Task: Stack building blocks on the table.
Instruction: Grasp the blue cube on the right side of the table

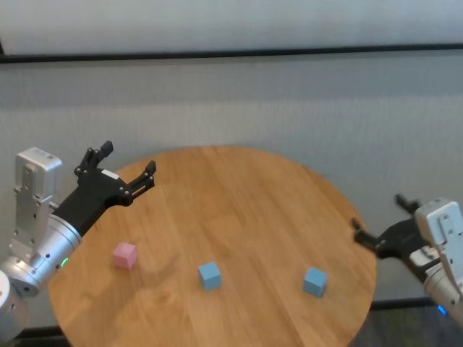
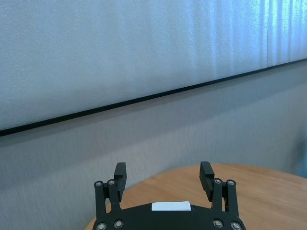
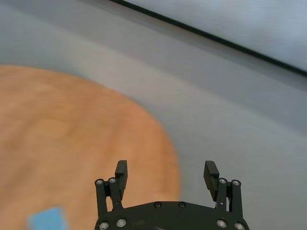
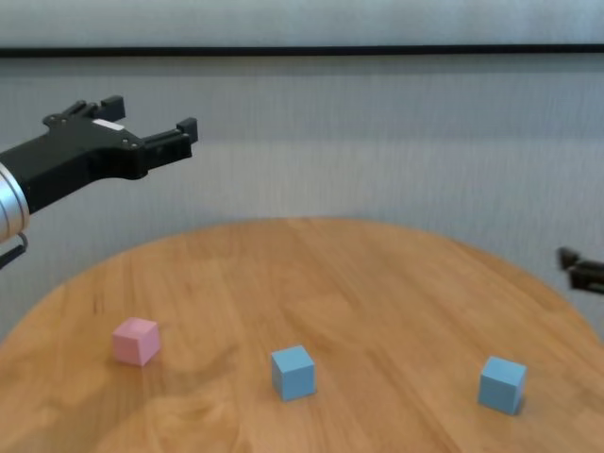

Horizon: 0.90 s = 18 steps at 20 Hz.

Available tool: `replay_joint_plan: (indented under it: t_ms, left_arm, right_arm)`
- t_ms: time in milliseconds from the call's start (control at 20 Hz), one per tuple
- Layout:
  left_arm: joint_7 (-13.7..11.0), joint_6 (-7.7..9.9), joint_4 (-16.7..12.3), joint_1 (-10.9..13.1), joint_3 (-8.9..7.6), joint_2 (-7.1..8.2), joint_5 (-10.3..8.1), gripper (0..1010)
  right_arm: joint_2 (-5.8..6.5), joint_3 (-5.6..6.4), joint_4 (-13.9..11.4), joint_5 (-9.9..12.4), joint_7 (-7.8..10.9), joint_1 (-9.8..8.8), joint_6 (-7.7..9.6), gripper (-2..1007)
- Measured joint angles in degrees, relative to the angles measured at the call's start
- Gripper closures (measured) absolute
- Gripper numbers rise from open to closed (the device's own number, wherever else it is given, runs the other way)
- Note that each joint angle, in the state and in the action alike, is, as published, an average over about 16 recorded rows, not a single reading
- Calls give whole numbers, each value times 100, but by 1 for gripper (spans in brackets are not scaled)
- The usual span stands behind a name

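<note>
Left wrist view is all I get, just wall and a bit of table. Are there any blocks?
Observer: Yes, three on the table: a pink block and two blue ones, all apart, none stacked.
Operator: Which one is near my left gripper?
Observer: The pink block. The left gripper hangs above the table, beyond it, fingers open.
Operator: And the other arm?
Observer: The right gripper is moving just off the table's right edge, open, nearest the right blue block. The middle blue block sits between.
</note>
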Motion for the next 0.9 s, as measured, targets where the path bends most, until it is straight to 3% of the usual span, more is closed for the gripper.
replay_joint_plan:
  t_ms: [500, 700, 900]
  left_arm:
    - [-14, 74, 44, -49, 55, -7, 1, 10]
    - [-18, 95, 56, -62, 69, -9, -1, 10]
    - [-21, 109, 64, -71, 79, -10, -2, 10]
  right_arm:
    - [522, -3, -889, 652, 1097, -427, 806, 4]
    - [558, -52, -998, 722, 1321, -439, 1107, 4]
    - [457, -130, -888, 665, 1465, -306, 1291, 4]
